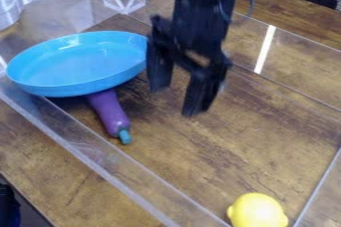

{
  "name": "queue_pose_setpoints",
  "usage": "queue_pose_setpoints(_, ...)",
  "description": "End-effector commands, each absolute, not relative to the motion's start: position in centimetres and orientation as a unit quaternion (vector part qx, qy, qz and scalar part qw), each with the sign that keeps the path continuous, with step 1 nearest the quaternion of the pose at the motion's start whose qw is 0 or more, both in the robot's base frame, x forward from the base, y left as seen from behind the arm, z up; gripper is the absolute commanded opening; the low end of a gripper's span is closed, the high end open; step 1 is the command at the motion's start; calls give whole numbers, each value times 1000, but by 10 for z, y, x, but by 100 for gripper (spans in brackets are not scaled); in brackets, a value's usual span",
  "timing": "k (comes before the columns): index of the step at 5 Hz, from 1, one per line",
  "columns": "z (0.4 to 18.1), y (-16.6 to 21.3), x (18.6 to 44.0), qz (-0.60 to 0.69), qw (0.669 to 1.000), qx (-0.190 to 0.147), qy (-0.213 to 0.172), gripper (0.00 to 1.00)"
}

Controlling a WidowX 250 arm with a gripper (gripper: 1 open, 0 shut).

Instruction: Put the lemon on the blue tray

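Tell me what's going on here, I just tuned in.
The single arm's gripper hangs open and empty over the middle of the wooden table, pointing down. The lemon sits untouched at the near edge, well away from it. The blue tray at the left is empty, with a purple eggplant lying partly under its near rim. Nothing is picked up yet.

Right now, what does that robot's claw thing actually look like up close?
The gripper is all black: a blocky body on a dark arm, ending in two long flat fingers like prongs. The picture is blurred, so I can make out no markings or cables.
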State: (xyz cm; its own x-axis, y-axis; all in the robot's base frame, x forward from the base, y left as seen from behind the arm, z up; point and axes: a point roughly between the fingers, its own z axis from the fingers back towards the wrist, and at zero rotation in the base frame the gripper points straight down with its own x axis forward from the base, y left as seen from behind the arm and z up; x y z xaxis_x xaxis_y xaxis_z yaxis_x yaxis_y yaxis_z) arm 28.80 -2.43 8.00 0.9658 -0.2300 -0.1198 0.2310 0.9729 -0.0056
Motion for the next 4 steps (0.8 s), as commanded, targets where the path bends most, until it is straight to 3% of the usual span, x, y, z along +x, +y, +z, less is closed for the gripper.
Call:
queue_pose_setpoints(1, 73, -49, 287, -207, 978, 18, 26, 100)
queue_pose_setpoints(2, 57, -77, 282, -284, 958, 30, 18, 100)
queue_pose_setpoints(4, 59, -79, 282, -329, 944, 30, 14, 100)
